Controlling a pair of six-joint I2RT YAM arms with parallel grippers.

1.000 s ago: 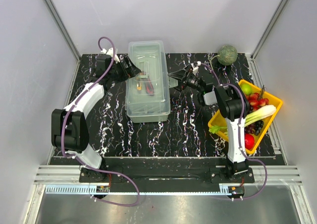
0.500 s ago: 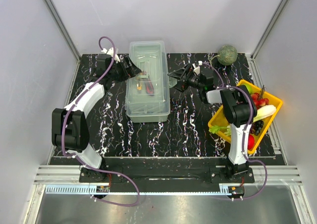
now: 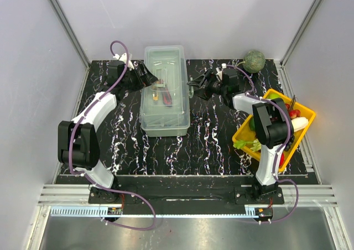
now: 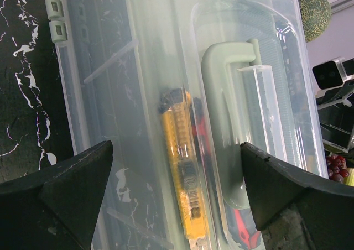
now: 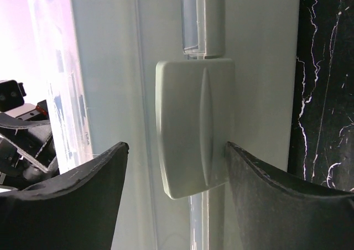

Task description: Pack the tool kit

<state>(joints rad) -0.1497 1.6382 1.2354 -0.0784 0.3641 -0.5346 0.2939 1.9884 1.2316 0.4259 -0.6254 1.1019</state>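
Toolbox (image 3: 164, 95) overhead shows its latch (image 5: 193, 142), plain in the right wrist view.

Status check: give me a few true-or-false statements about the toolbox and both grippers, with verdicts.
1. The lid of the toolbox is down. True.
2. A yellow knife lies inside, visible through the lid. True.
3. The left gripper grips the carry handle. False: its jaws are open at the box's left side, holding nothing; the handle is untouched.
4. The right gripper hovers over the fruit tray. False: it is at the toolbox's right side, away from the tray, jaws open either side of the latch.
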